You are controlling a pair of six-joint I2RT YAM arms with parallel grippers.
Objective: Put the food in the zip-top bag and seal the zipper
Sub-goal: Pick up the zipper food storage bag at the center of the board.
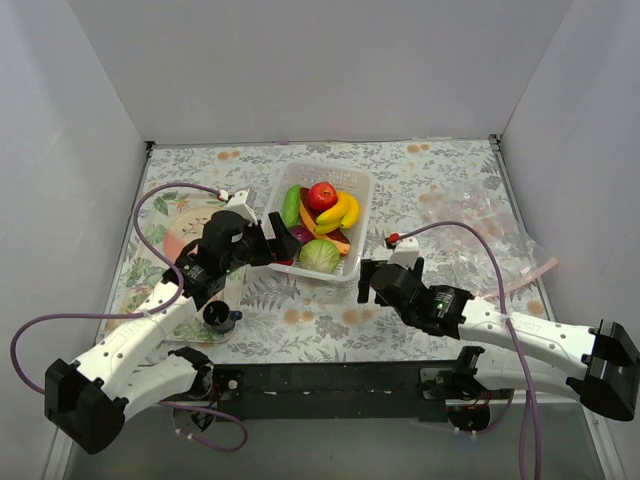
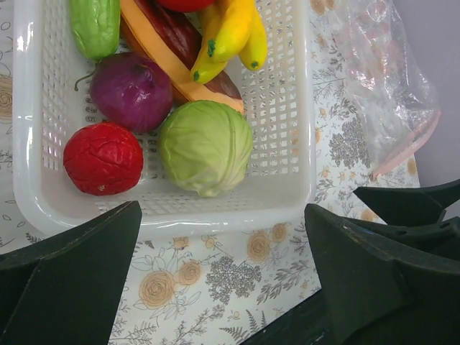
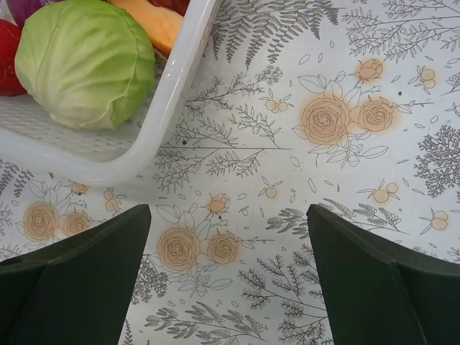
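The food lies in a white slotted basket (image 1: 358, 200): red apple (image 1: 322, 195), banana bunch (image 1: 340, 211), cucumber (image 1: 291, 205), cabbage (image 1: 319, 256). The left wrist view shows the cabbage (image 2: 205, 146), purple onion (image 2: 131, 91), red tomato (image 2: 103, 158), carrot (image 2: 162, 61), bananas (image 2: 230, 36) and cucumber (image 2: 95, 25). The clear zip-top bag (image 1: 478, 222) lies empty at the right, its pink zipper (image 1: 528, 275) toward the front; the zipper also shows in the left wrist view (image 2: 408, 147). My left gripper (image 1: 282, 244) (image 2: 223, 280) is open at the basket's left side. My right gripper (image 1: 368, 280) (image 3: 228, 280) is open over the cloth by the basket's front right corner, near the cabbage (image 3: 85, 63).
Floral plates (image 1: 172, 225) lie at the left under my left arm. The floral tablecloth (image 1: 430, 170) is walled on three sides. The basket's rim (image 3: 172, 93) stands just left of my right gripper. My right arm (image 2: 413, 205) shows in the left wrist view.
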